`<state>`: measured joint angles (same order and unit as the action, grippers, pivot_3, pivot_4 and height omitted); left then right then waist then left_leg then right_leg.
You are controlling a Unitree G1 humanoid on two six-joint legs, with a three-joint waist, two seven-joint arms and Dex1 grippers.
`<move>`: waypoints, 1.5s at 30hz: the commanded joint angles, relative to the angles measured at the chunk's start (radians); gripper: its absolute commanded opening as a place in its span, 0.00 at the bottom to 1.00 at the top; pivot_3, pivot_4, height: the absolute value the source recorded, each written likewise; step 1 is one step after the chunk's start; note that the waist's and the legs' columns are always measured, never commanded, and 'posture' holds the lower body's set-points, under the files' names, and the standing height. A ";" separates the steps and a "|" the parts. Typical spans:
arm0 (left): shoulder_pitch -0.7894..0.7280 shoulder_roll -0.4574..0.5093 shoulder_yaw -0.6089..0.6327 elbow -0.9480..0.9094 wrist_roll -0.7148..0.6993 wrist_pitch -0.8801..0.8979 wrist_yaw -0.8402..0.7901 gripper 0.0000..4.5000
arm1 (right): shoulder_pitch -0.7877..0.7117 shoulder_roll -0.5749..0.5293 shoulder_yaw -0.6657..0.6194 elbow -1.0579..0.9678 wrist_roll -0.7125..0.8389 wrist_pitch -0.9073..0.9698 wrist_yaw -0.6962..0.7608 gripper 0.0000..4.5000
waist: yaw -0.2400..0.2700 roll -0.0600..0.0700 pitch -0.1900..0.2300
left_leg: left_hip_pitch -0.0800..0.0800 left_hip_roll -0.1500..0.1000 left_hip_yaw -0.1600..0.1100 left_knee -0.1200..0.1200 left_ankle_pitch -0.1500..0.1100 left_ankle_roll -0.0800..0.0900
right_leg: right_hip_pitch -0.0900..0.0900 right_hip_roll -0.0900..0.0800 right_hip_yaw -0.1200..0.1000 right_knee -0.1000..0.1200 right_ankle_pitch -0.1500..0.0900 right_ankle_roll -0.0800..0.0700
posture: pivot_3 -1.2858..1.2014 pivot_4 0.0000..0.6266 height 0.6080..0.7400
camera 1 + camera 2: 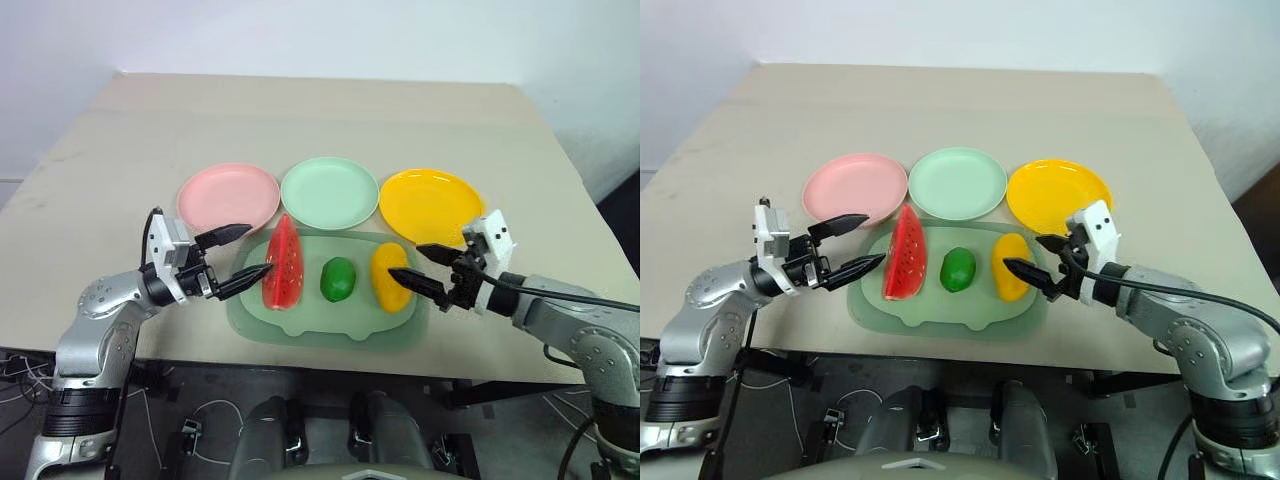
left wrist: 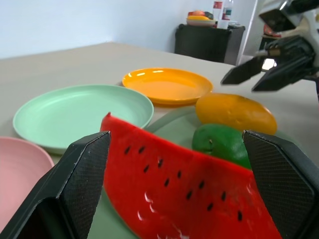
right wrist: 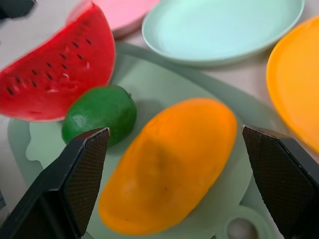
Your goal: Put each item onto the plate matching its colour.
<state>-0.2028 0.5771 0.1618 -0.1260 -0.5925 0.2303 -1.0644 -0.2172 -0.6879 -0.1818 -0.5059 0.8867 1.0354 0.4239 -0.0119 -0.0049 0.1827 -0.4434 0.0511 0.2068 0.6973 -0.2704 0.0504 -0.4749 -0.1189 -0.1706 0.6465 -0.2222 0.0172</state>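
- Left eye view: the watermelon (image 1: 283,265), the green fruit (image 1: 338,278) and the yellow fruit (image 1: 390,276) lie side by side on the mat (image 1: 330,328).
- From the mat, the pink plate (image 1: 228,197) is at 11 o'clock, the green plate (image 1: 329,192) at 12, the yellow plate (image 1: 431,205) at 1. All three are bare.
- The left gripper (image 1: 240,256) is wide open and holds nothing, just at 9 o'clock of the watermelon.
- The right gripper (image 1: 414,264) is also wide open and holds nothing, at 3 o'clock of the yellow fruit.
- I judge that the step is the approach before the first grasp.
- Next, each gripper must bring its fingers around its fruit, close, lift, and carry it to the matching plate.
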 commanded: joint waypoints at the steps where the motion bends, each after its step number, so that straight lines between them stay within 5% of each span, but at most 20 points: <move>1: -0.027 0.002 -0.016 -0.040 -0.005 0.011 0.004 0.99 | -0.064 0.025 -0.004 0.014 0.044 0.080 -0.055 1.00 | 0.000 0.000 0.000 | 0.000 0.000 0.000 0.000 0.000 0.000 | 0.000 0.000 0.000 0.000 0.000 0.000 | 0.52 0.24 0.67; 16: -0.030 -0.022 -0.030 -0.015 0.021 -0.007 0.015 0.99 | -0.188 0.126 0.031 0.074 0.031 0.354 -0.212 1.00 | 0.000 0.000 0.000 | -0.001 0.000 0.001 0.000 0.000 0.000 | 0.000 0.000 0.000 0.001 0.002 0.001 | 0.52 0.24 0.67; 22: -0.027 -0.018 -0.020 -0.017 0.018 -0.004 0.018 1.00 | -0.189 0.098 0.020 0.041 0.014 0.322 -0.171 0.71 | -0.001 0.000 0.000 | -0.001 0.000 0.001 0.000 0.000 0.000 | -0.001 0.000 0.000 0.001 0.002 0.002 | 0.52 0.24 0.67; 28: -0.019 -0.012 -0.003 -0.014 0.016 -0.011 0.024 1.00 | -0.243 0.077 -0.039 0.039 0.039 0.301 -0.122 0.71 | -0.001 0.000 0.000 | -0.001 0.000 0.001 0.000 0.000 0.000 | -0.001 0.000 0.000 0.000 0.002 0.002 | 0.52 0.24 0.67; 45: 0.030 -0.008 0.035 -0.029 0.014 -0.036 0.056 1.00 | -0.619 0.116 0.135 0.831 -0.482 -0.124 -0.143 0.71 | -0.011 0.001 0.001 | -0.002 0.001 0.005 -0.001 0.001 -0.001 | -0.005 0.001 0.002 0.003 0.003 0.002 | 0.52 0.24 0.67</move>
<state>-0.1703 0.5637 0.1725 -0.1281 -0.5760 0.2160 -1.0135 -0.8034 -0.5796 -0.0425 0.2998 0.4354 0.9518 0.2798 -0.0231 -0.0035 0.1835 -0.4448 0.0518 0.2120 0.6965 -0.2693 0.0491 -0.4794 -0.1181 -0.1689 0.6500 -0.2193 0.0195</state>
